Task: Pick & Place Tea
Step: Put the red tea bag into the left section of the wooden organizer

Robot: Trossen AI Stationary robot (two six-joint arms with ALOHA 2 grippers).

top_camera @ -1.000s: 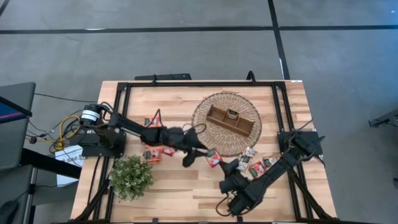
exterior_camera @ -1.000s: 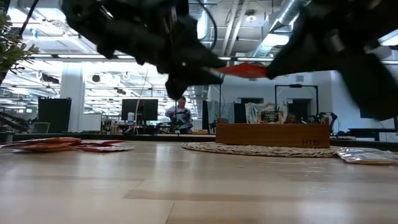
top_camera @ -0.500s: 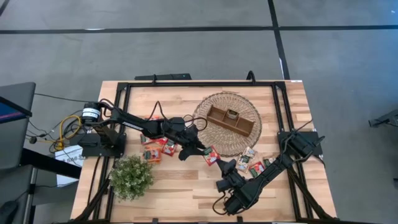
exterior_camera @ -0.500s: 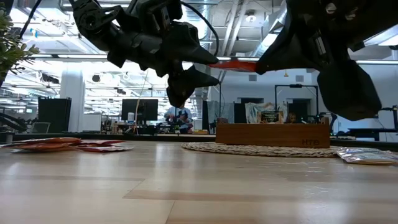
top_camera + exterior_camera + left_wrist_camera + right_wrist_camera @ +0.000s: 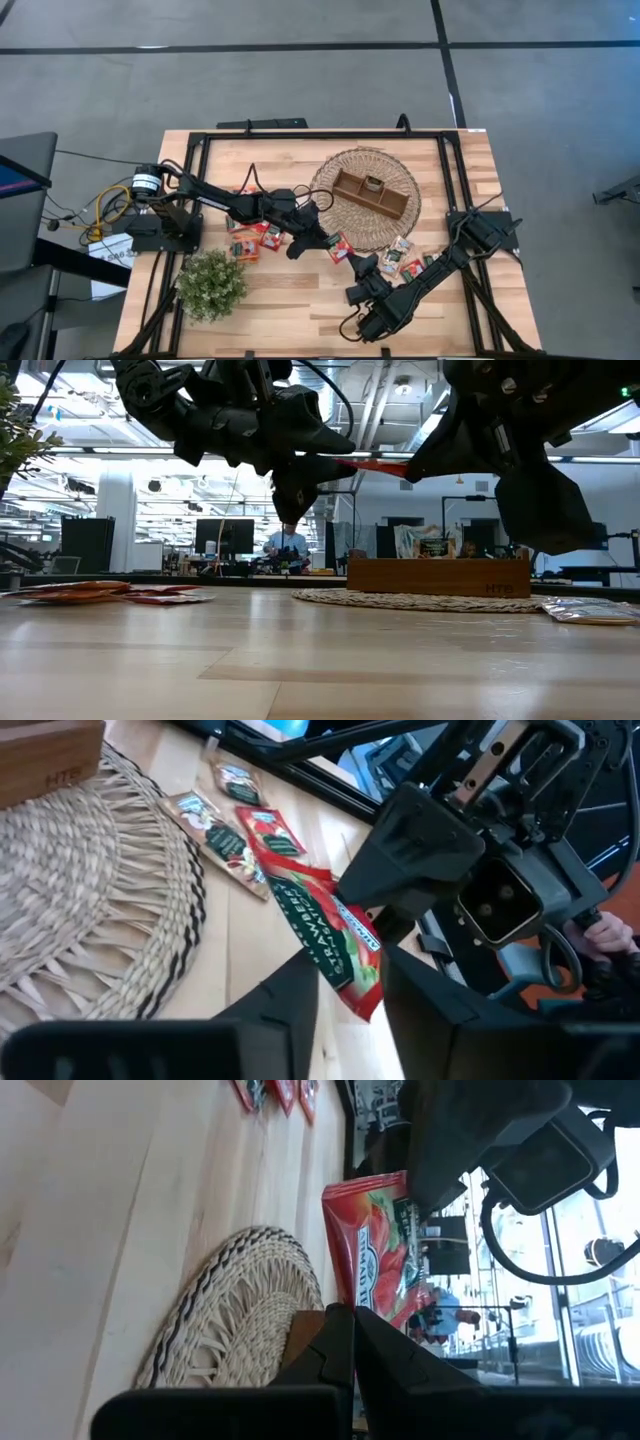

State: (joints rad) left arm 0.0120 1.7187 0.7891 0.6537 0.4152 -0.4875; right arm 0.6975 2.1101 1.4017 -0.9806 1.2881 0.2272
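**Sachet Bridged Between Two Grippers, Clear of the Mat**

The round woven mat [image 5: 362,198] served as the reference landmark; the wooden tray [image 5: 375,194] sat on it, with one sachet visible in its middle compartment.

The left arm reached across from the side of the mat where the potted plant [image 5: 211,284] stood, and the left gripper [image 5: 318,236] sat just off the mat's edge. The right arm reached in from the table's right side, and the right gripper [image 5: 357,266] sat just outside the mat, close to the left one.

The red strawberry sachet [image 5: 333,923] was held in the air between the two grippers — above the table, just off the mat's rim. Its long axis ran from one gripper to the other. In the right wrist view the right fingers [image 5: 322,1348] were pressed together on one edge of the sachet. In the left wrist view the left fingers [image 5: 290,1005] flanked the opposite end; whether they were gripping could not be told.

The tray lay beyond the sachet toward the mat's centre, and the left gripper appeared nearer to it — judged the likelier arm to carry the sachet there.

Loose sachets [image 5: 404,257] lay just off the mat beside the right arm; more [image 5: 255,238] lay near the plant.
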